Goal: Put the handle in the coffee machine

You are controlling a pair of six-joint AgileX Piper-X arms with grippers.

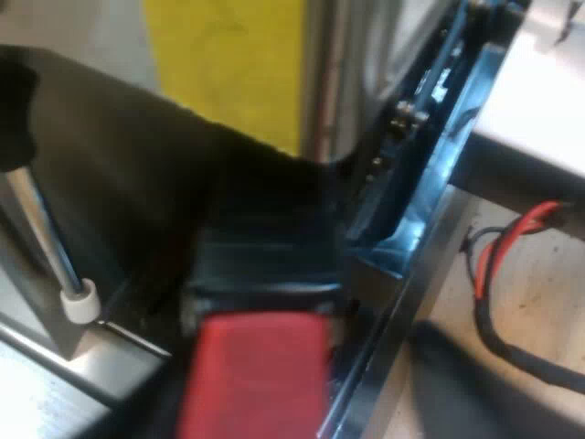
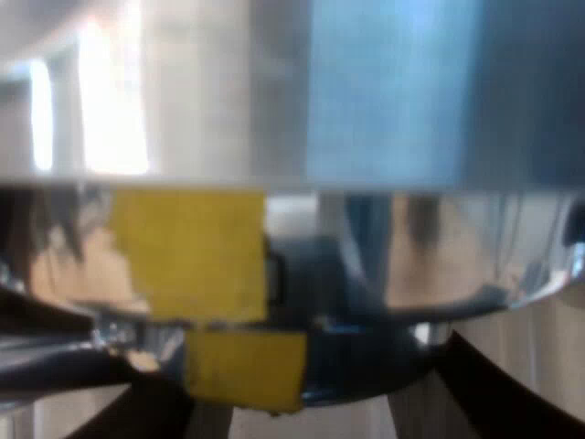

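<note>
Close against an espresso machine (image 1: pixel 356 82): brushed metal body, yellow patch (image 1: pixel 228 64) on its front, dark overhang (image 1: pixel 101 137) above the metal tray (image 1: pixel 37 393) at its foot. Past the tray's outer edge, pale bench (image 1: pixel 539 283), well apart from the work.

From the left wrist: the holder's dark handle (image 1: pixel 265 265), long axis pointing straight away into the shadow under the overhang, red end (image 1: pixel 256 384) nearest the camera. Metal head of the holder lost in that shadow; seated or not, impossible to tell. Left tool (image 1: pixel 302 416) right at the red end, plainly the nearer arm. Apart or clamped on the handle: cannot tell.

From the right wrist: right tool (image 2: pixel 292 402) held close to a shiny rounded metal surface (image 2: pixel 439 256), likely part of the machine, with the yellow patch mirrored in it. Black fingers (image 2: pixel 494 393) spread wide, holding nothing.

Probably the last stretch of the task: a push along the handle's own line, then a sideways swing to lock. Little room for that swing, with a thin steel wand (image 1: pixel 46 229) with a white tip (image 1: pixel 79 302) standing just beside the handle on one side and the tray's outer edge close on the other. Some risk of the red end brushing the wand.
</note>
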